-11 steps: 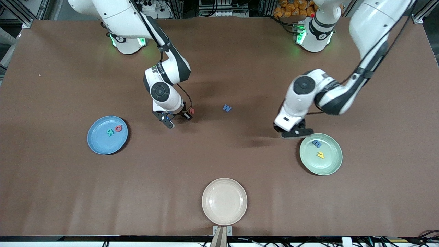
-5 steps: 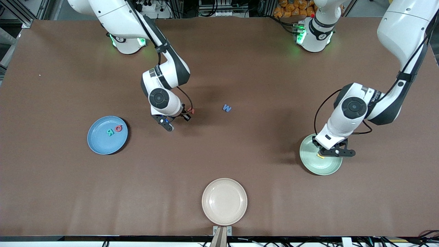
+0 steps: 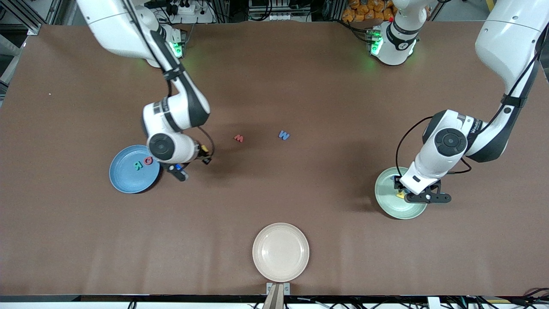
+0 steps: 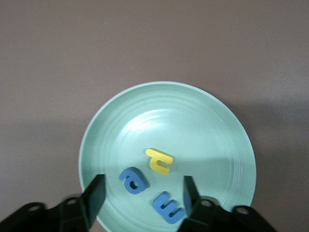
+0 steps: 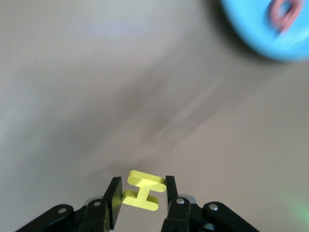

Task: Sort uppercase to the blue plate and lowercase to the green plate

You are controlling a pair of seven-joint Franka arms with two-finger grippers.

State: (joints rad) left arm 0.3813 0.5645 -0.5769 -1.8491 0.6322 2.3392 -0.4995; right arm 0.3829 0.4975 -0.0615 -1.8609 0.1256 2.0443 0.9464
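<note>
My right gripper hangs over the table just beside the blue plate, shut on a yellow uppercase H between its fingers. A teal R and a red Q lie in that plate. My left gripper stands open over the green plate, nothing between its fingers. A blue a, a blue m and a yellow lowercase letter lie in the plate. A red w and a blue W lie on the table's middle.
A cream plate with nothing in it sits near the table's front edge, nearer to the front camera than both loose letters. Brown table surface stretches between the three plates.
My right gripper has carried the yellow H from beside the red w toward the blue plate. My left gripper moved over the green plate and opened; the blue a now lies there.
</note>
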